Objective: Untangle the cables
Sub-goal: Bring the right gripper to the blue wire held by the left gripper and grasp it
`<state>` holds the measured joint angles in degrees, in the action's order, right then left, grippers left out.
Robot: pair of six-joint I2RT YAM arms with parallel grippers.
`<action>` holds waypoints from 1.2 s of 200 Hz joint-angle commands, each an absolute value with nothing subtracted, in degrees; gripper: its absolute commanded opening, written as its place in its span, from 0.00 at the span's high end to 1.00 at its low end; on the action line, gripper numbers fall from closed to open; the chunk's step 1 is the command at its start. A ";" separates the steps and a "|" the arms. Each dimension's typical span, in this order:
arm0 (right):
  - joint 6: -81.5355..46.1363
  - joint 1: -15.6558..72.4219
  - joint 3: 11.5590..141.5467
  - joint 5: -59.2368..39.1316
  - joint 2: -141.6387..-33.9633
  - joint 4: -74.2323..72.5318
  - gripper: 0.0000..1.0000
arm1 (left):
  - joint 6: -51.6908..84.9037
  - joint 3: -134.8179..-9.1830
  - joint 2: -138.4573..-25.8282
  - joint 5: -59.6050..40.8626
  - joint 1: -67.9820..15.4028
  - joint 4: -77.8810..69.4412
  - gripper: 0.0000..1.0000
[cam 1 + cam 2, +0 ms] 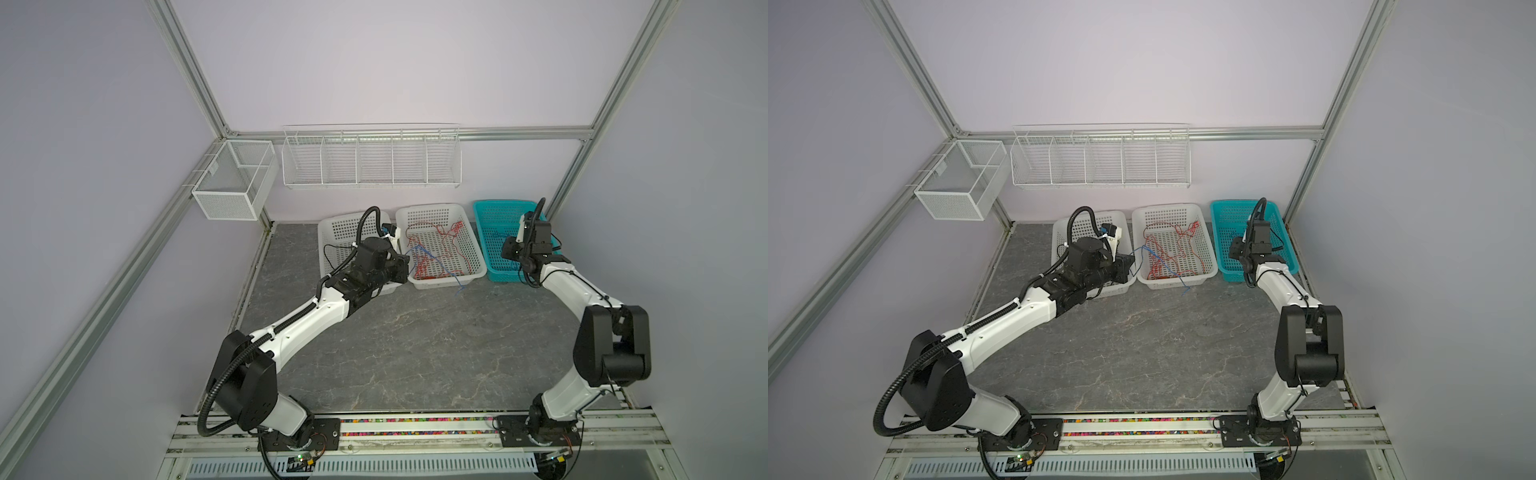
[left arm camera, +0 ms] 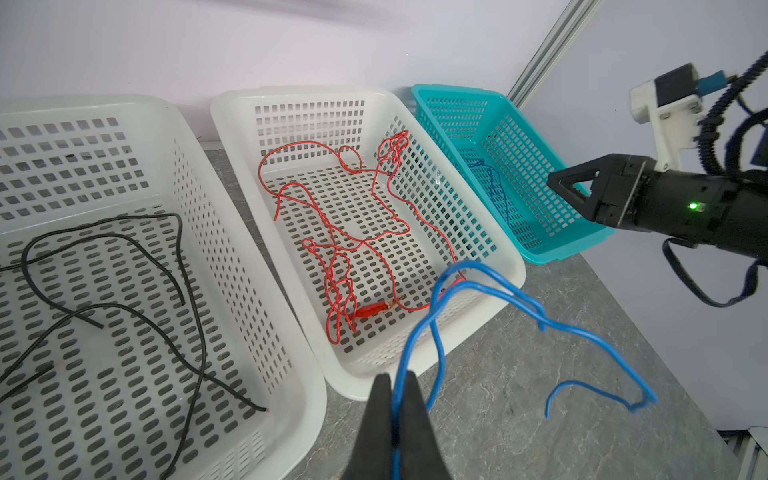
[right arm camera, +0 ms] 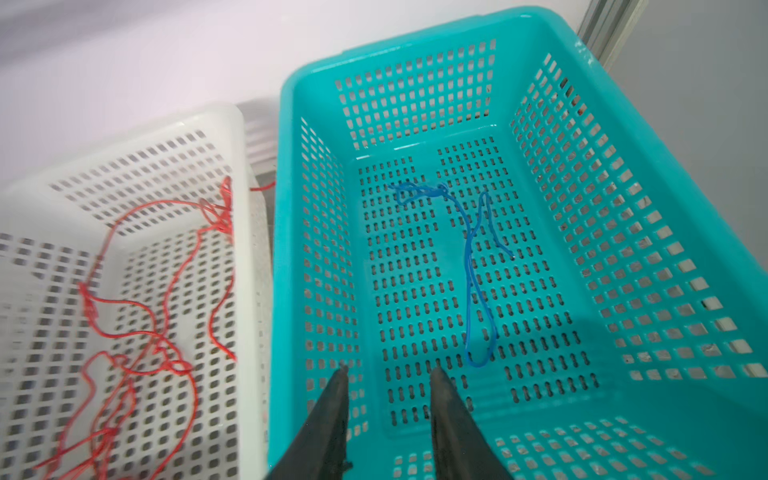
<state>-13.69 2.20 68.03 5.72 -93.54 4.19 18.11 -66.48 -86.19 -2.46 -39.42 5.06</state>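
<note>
My left gripper (image 2: 398, 386) is shut on a blue cable (image 2: 417, 332), which loops up past the middle white basket's (image 2: 513, 266) near corner and trails above the table. In both top views this gripper (image 1: 405, 266) (image 1: 1131, 264) sits between the left and middle baskets. Tangled red cables (image 2: 370, 311) lie in the middle basket. Black cables (image 2: 120, 306) lie in the left white basket (image 2: 307, 374). My right gripper (image 3: 386, 372) stands open and holds nothing, low over the teal basket (image 3: 286, 232). Another blue cable (image 3: 468, 291) lies on that basket's floor, apart from the fingers.
The three baskets stand in a row against the back wall on the grey marbled table (image 1: 415, 340). A white wire rack (image 1: 371, 158) and a mesh box (image 1: 232, 178) hang on the walls above. An aluminium frame post (image 1: 569, 174) rises behind the teal basket.
</note>
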 commanded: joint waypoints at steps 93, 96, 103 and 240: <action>-11.02 13.96 60.21 -21.99 -78.30 5.01 0.34 | 3.74 -66.89 -87.19 2.90 -42.71 6.37 1.00; -10.83 14.09 60.25 -22.65 -77.90 5.28 0.34 | 3.35 -66.80 -87.19 3.07 -42.71 6.40 1.00; -10.64 14.59 59.97 -23.92 -76.95 5.64 0.33 | 2.68 -66.56 -87.13 3.56 -42.80 6.29 1.00; -9.93 27.01 57.39 -22.32 -79.69 4.85 0.55 | 3.59 -65.16 -85.63 1.09 -42.89 2.24 1.00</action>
